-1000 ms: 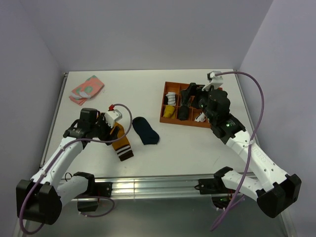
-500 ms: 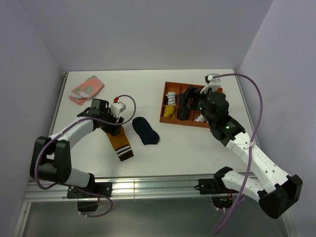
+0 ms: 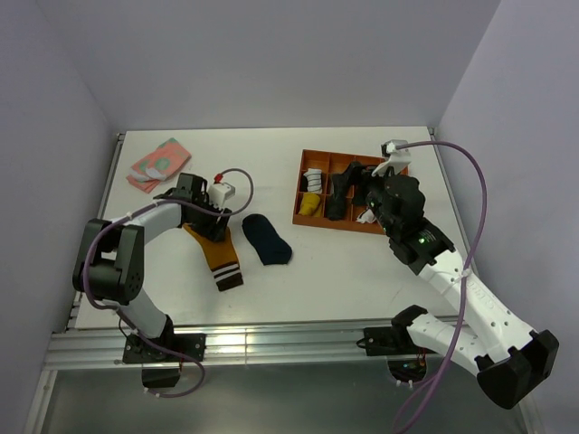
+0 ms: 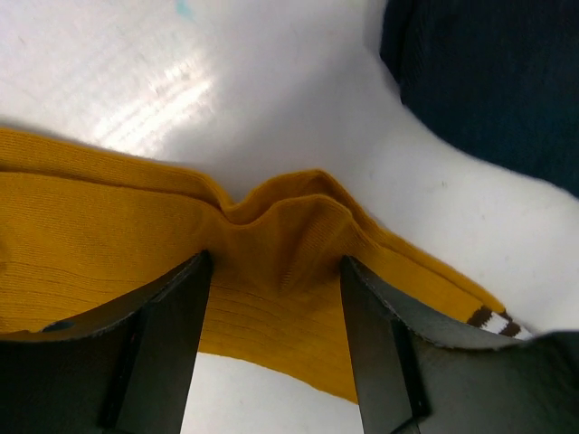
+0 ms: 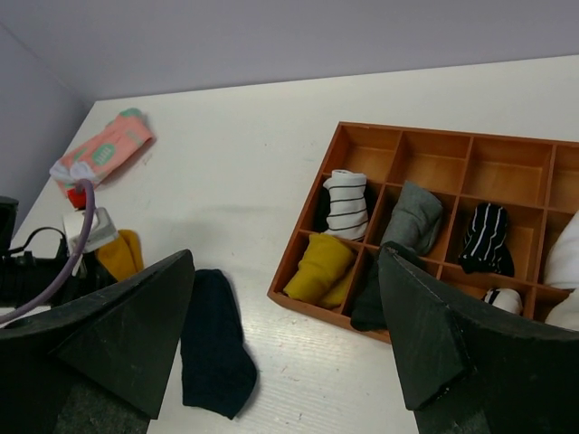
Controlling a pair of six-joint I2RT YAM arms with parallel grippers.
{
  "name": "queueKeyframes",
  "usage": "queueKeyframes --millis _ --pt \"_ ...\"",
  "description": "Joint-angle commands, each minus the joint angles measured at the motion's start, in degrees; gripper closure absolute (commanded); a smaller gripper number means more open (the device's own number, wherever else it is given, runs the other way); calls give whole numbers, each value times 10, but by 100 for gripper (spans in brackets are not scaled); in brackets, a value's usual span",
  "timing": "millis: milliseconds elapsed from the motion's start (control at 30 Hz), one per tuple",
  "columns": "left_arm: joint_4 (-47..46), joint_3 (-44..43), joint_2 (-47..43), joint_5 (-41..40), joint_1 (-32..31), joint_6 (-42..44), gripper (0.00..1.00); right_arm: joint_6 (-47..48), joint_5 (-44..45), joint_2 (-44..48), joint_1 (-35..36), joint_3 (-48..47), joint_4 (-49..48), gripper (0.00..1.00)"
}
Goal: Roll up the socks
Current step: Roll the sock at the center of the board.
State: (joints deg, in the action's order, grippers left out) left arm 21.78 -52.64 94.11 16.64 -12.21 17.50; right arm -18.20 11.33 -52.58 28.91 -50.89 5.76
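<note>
Straddling the puckered edge of mustard sock point(image 4: 271, 244), left fingers point(image 4: 154, 353) spread; right fingers point(image 5: 118, 334) gape above tray point(image 5: 452, 134)

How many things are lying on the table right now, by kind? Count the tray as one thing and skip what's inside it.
Loose socks: 2, a mustard sock and a navy sock
Pink-and-green folded cloth: 1
Orange tray: 1
Total: 4
</note>
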Motion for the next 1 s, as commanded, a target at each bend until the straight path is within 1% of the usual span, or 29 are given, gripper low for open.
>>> queueKeyframes --millis 0,233,400,533,700,967 --pt "-20 -35 28 8 0 -18 35 7 18 15 4 5 -9 11" --pt "-27 -89 81 15 0 -42 34 10 22 13 4 4 -13 10" --pt "-22 -138 117 24 0 -47 34 13 22 8 3 0 -10 10" --pt "-22 -154 131 23 -2 -41 34 16 20 5 3 -2 -8 10" --pt "-17 -153 109 30 -4 -35 33 18 20 0 3 1 -4 10" --pt "-8 -135 14 28 -4 -12 27 21 18 -9 4 1 0 10"
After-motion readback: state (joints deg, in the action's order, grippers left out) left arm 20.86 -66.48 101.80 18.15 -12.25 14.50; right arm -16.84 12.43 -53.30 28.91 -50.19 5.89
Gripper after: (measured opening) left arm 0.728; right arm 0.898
